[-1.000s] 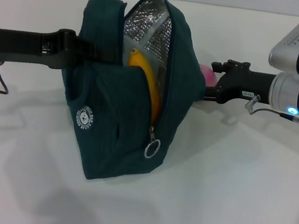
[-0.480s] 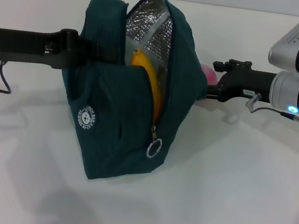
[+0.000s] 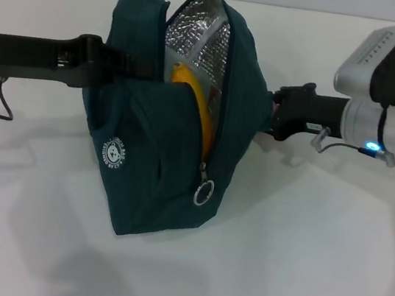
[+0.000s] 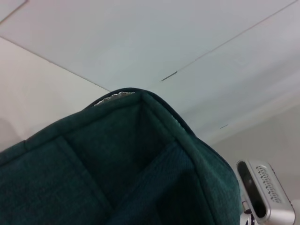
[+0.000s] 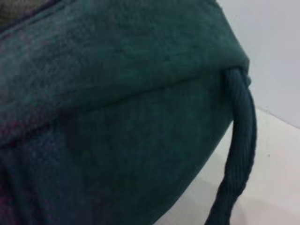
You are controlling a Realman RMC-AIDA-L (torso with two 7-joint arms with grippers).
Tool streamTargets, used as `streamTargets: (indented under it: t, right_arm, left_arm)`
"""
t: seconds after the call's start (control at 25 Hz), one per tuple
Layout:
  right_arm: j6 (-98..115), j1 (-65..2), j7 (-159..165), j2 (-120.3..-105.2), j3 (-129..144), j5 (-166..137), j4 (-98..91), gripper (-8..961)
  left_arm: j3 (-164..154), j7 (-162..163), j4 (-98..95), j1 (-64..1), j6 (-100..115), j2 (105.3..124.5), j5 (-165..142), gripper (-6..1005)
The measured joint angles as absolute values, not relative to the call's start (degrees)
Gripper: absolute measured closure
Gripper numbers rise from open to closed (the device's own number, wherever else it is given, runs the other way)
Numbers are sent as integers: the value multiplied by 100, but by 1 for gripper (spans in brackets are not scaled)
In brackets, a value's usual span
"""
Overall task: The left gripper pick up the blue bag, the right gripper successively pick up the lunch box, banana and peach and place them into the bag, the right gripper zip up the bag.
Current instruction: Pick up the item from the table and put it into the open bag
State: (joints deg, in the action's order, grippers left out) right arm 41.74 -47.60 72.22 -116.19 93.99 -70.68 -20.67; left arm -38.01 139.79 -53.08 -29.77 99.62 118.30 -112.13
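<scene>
bag (image 3: 170, 129) upright mid-table, mouth open, banana (image 3: 196, 107) inside | left gripper (image 3: 124, 68) at bag's 9 o'clock, grip unclear | right gripper (image 3: 272, 118) moved in to 3 o'clock, fingers hidden; peach now hidden | peach drop-in likely next

Your left claw (image 3: 124, 66) is matte black and blocky, on a black housing that ends in a silver cylinder, with a thin black cable hanging below it. Your right claw (image 3: 276, 119) is black too, joined to a white wrist with dark rings, a small blue light, a grey looping wire, and a silver-and-black camera module mounted on top.
</scene>
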Motion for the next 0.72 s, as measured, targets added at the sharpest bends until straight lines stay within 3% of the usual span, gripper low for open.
streamTargets:
  t: [0.16,0.72]
  right_arm:
    - [4071,-4647,7209,-11619,9450,-6955,-2309,575]
    - [3982,-3695,7282,-11551,8641,-6945,-3139,653]
  left_arm:
    - [-3794,13977,-5309,-2910,9988,11803,-11200,956]
    - [-3787,13974,-5351,-2780,10082,11748,-11038,956]
